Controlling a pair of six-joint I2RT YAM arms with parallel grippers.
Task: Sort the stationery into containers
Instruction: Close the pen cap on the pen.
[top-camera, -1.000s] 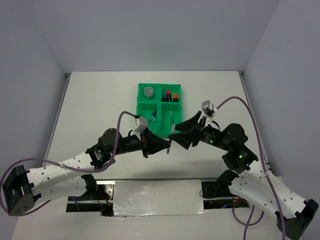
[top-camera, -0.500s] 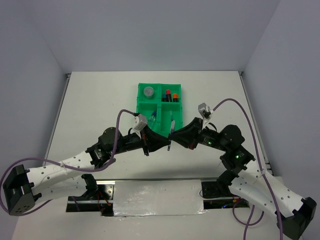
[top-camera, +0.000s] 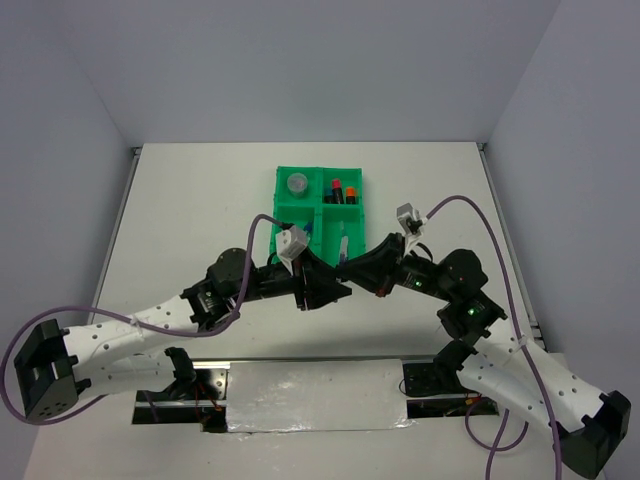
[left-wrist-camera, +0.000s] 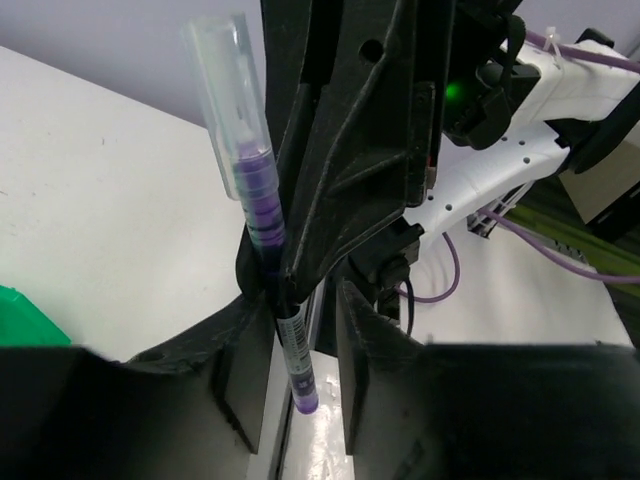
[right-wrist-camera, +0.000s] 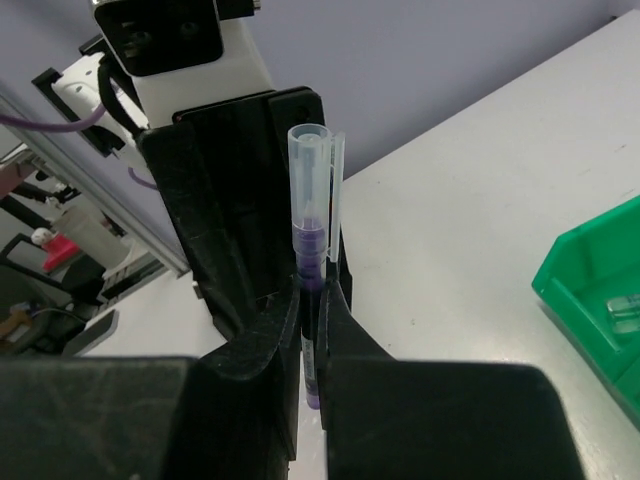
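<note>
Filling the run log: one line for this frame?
phase: likely handover | right gripper: shut on purple pen | left gripper: open, straddling pen | green tray: pen not yet in

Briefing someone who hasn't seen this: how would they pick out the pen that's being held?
Start at the green tray in the middle of the table; just on its near side the right end effector clamps a thin pen. Its purple body and clear cap set it apart from the red-capped markers in the tray.
</note>
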